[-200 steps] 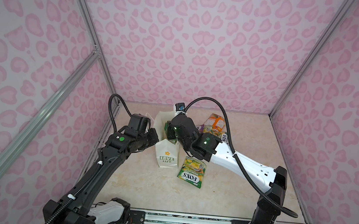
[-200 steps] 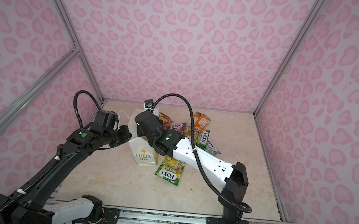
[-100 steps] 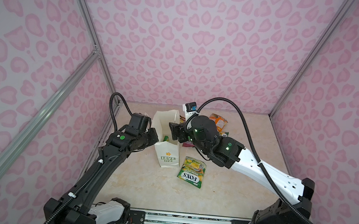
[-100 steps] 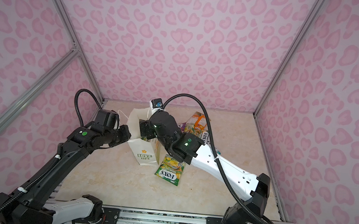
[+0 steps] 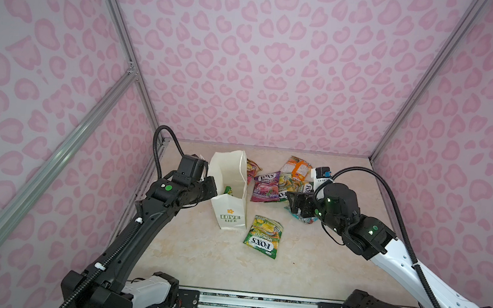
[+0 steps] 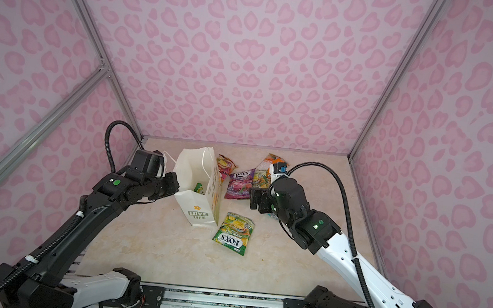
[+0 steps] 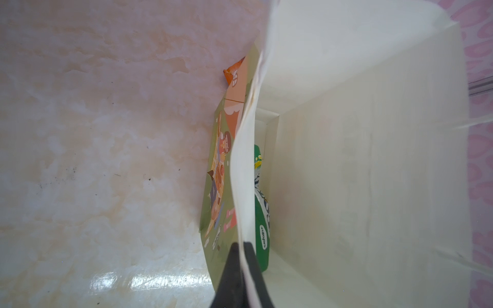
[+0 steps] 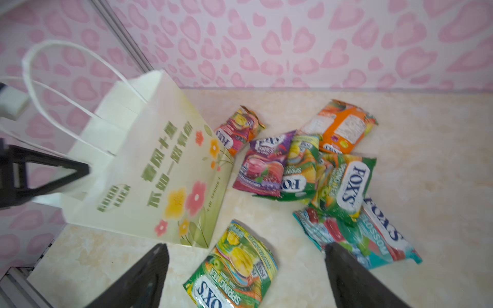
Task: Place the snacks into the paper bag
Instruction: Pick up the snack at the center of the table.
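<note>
- Your left fingers (image 7: 229, 277) are pressed together on a thin edge of cream paper that runs up between them. The left gripper (image 5: 215, 189) is pinched onto the rim of the paper bag (image 5: 228, 212), on the side nearest that arm.
- Your right fingers (image 8: 144, 280) stand wide apart with nothing between them. The right gripper (image 5: 294, 202) hangs empty above the table (image 5: 197, 249), well apart from the bag.
- From the right wrist view, the lone green packet (image 8: 234, 272) lies between those fingers and lower down. The teal packet (image 8: 373, 234) runs behind one fingertip, and you cannot tell whether they touch.
- The bag stands upright with its mouth open on the left part of the table, in both top views. Its "LOVE LIFE" face is turned toward the robot's base.
- One green packet in the bag (image 7: 262, 213) stands on edge against the wall that your left gripper holds. Its top shows in a top view (image 6: 199, 187).
- The rest of the snacks lie outside on the table. The red packet (image 5: 251, 167) is just beside the bag's far corner.
- The purple packet (image 5: 266, 186), two overlapping green packets (image 8: 344, 184) and the orange packet (image 5: 296, 168) lie in a loose pile between the bag and your right gripper.
- The lone green packet lies flat just beside the bag's near corner, apart from the pile.
</note>
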Motion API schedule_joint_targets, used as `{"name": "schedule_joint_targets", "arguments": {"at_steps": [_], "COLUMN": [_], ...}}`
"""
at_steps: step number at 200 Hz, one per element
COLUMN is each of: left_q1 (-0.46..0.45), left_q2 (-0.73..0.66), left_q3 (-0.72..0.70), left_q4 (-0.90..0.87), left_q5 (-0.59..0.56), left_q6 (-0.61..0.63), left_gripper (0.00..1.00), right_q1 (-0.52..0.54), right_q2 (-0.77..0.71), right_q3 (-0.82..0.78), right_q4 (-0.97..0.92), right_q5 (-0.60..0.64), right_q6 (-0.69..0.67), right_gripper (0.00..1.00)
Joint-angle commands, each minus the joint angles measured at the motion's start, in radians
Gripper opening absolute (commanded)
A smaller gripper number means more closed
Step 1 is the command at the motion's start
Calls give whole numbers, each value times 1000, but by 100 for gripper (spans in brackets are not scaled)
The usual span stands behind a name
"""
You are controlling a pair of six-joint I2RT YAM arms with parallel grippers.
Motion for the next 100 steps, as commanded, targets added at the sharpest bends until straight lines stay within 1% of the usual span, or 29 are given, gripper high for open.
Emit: {"name": "schedule_joint_targets", "arguments": {"at_steps": [1,27,76,100], "left_q1": [2,2,1,2], "left_q2": [0,-1,9,3], "left_q3": [2,-1,11,9], "left_q4": [-42,-42,-51,-51], "left_q5": [5,0,1,-5], "left_q6": [14,11,6,-2], "left_gripper": [3,3,3,3], "right_q1": [-10,-16,-18,-18], "right_q2": [-20,-3,36,75], "right_q3": [-95,-241,-511,-591], "right_q4": [-16,55,315,442], "right_q5": [-132,-224,-387,-444], "right_q6": [73,132,275,335], "right_gripper": [93,93,94,94]}}
